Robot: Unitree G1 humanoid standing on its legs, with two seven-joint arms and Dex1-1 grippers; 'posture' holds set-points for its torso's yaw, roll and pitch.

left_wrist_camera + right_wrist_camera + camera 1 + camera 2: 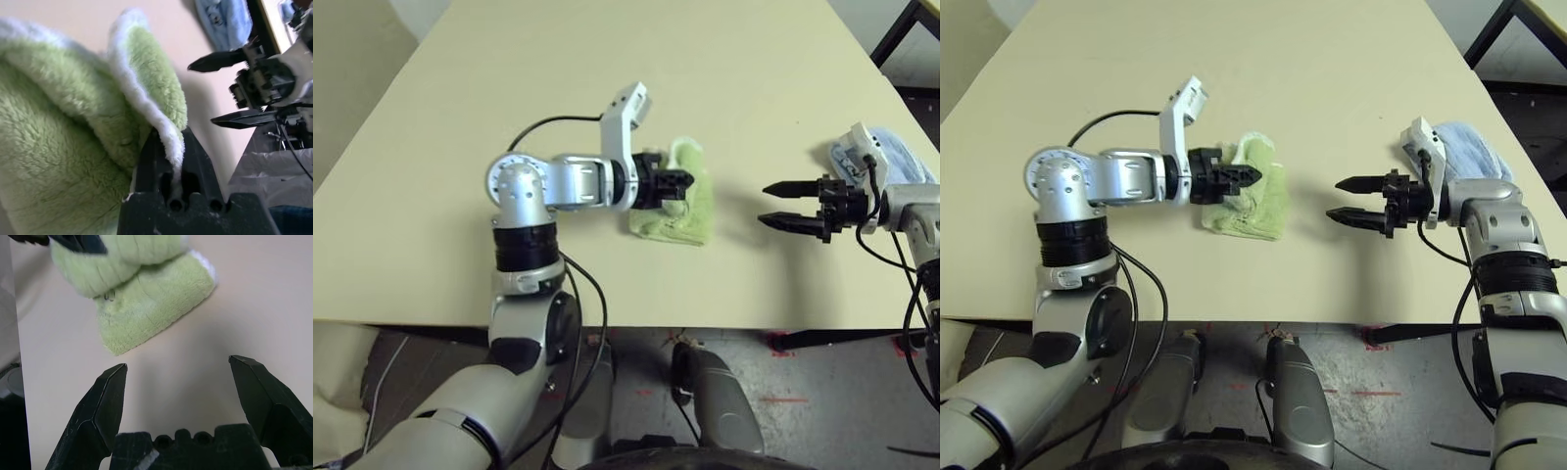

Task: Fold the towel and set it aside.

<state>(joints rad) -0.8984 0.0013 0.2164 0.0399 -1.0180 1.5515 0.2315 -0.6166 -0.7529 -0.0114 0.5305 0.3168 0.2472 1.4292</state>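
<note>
On the beige table (607,88), the green towel (690,215) is being pinched by the left gripper (683,183); the right gripper (783,206) is being held wide open above the tabletop.

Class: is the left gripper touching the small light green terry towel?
Touching: the left wrist view shows the left gripper pinching the towel's white edge.

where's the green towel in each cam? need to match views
Left eye view: green towel, centre, left gripper over it.
Right eye view: centre-left.
Left wrist view: close up, edge pinched between the fingers.
Right wrist view: ahead, beyond the open right gripper.
Shared landmark: right gripper's black fingers.
</note>
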